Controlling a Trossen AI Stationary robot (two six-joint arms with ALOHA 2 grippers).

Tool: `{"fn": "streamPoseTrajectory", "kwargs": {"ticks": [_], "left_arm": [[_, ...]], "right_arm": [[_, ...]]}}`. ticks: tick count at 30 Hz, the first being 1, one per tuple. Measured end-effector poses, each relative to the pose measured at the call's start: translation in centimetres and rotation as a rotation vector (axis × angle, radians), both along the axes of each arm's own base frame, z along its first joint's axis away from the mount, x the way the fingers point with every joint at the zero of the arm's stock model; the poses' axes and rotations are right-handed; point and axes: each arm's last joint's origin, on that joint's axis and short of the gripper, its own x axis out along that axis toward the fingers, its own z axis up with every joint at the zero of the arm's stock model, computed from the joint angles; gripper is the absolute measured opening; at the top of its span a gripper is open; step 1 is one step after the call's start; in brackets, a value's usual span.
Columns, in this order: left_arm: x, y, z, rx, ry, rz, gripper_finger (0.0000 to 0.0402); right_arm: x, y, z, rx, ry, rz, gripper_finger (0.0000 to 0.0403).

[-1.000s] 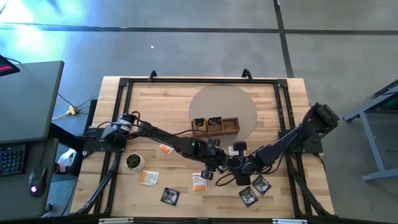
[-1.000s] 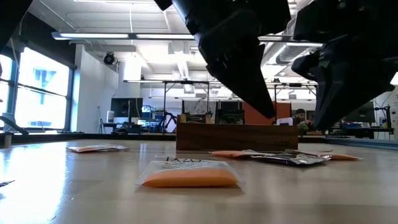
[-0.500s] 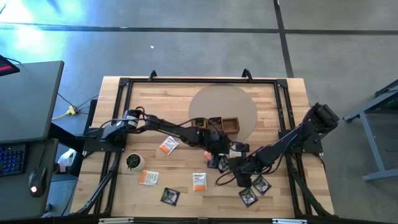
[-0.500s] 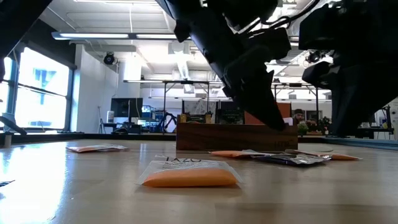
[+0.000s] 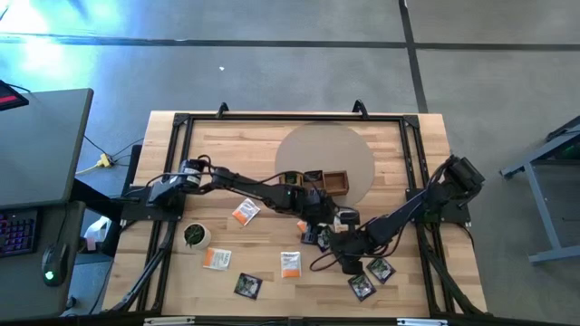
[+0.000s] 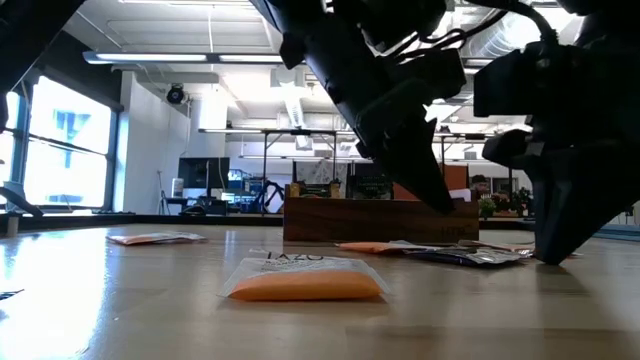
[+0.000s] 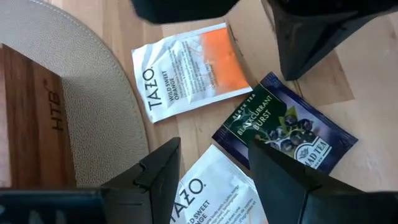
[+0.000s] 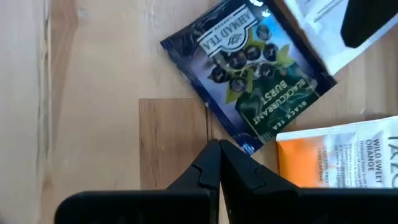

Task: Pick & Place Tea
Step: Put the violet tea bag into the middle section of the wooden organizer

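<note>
now the left gripper [image 7: 211, 180] hangs with jaws spread and empty over a dark packet [image 7: 286, 124] lettered "blackcurrant burst", beside two white-and-orange packets [image 7: 186, 68] reading "tazo wild sweet orange". close by, the right gripper [image 8: 219, 163] is clenched, holding nothing, its tips at that dark packet's edge; "ahmad tea" shows there. the wooden tray [image 7: 31, 118] bears "htb".

A long brown three-compartment wooden tray [image 5: 313, 184] is sitting on a round beige mat [image 5: 326, 149] toward the back of the pale wooden desk [image 5: 227, 145]. Small flat square tea-bag packets [image 5: 244, 213] are lying scattered in front of it, with a small round dark-centred cup [image 5: 195, 235] sitting at their left.
</note>
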Motion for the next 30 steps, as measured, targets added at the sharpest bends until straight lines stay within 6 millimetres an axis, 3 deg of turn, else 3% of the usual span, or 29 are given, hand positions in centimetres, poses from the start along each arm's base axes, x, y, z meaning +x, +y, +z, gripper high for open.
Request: {"fn": "streamPoseTrajectory", "kwargs": {"ticks": [8, 30], "left_arm": [[-0.04, -0.01, -0.04, -0.01, 0.006, -0.006, 0.0185], [-0.74, 0.06, -0.56, -0.006, 0.096, -0.003, 0.0185]], "right_arm": [[0.21, -0.73, -0.13, -0.167, -0.081, -0.068, 0.0001], [-0.1, -0.21, 0.74, -0.227, -0.117, 0.017, 0.0003]]}}
